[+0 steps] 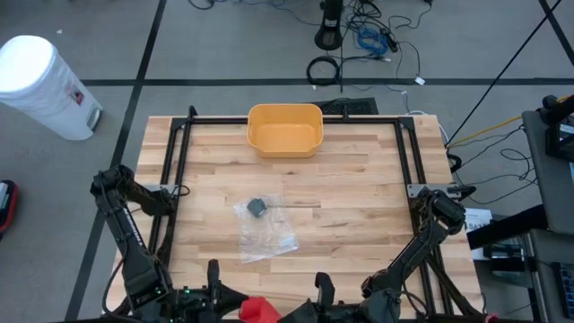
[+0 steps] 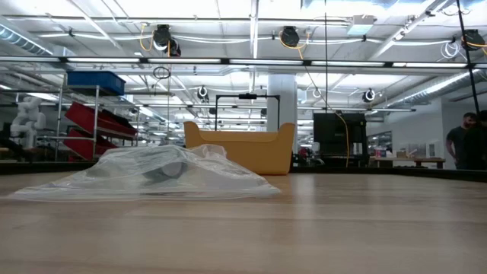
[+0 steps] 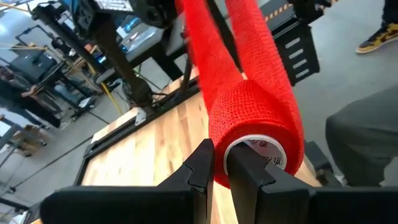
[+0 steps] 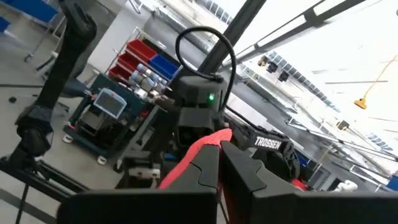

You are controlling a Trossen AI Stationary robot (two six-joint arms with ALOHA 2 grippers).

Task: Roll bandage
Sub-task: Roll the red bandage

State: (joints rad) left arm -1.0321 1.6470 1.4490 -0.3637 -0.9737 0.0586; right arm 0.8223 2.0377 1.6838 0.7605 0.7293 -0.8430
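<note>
The red bandage (image 1: 260, 309) is held between my two grippers above the table's near edge. Its rolled part (image 3: 255, 118) has a white core and is in the middle of the left wrist view. A flat strip (image 3: 211, 37) runs from the roll away toward the other arm. My left gripper (image 3: 219, 171) is shut on the roll. My right gripper (image 4: 219, 168) is shut on the strip's far end (image 4: 196, 149), and my left arm shows beyond it. The low view shows neither gripper nor the bandage. My left gripper grips the roll's wall at its open end (image 3: 219, 149). One finger (image 3: 249, 174) stands in the white core, and the other (image 3: 199, 168) lies against the red outside. The roll is lifted clear of the table. My right gripper pinches the red strip (image 4: 202, 144) between its two shut fingers. The strip runs from them toward the left gripper, and the fingers hide the place of contact.
A yellow bin (image 1: 284, 128) stands at the table's far middle. A clear plastic bag (image 1: 265, 229) with a grey thing (image 1: 256, 206) inside lies flat at mid-table. A white round bin (image 1: 40, 85) stands off the table's far left. A person (image 2: 460, 144) stands far back in the room.
</note>
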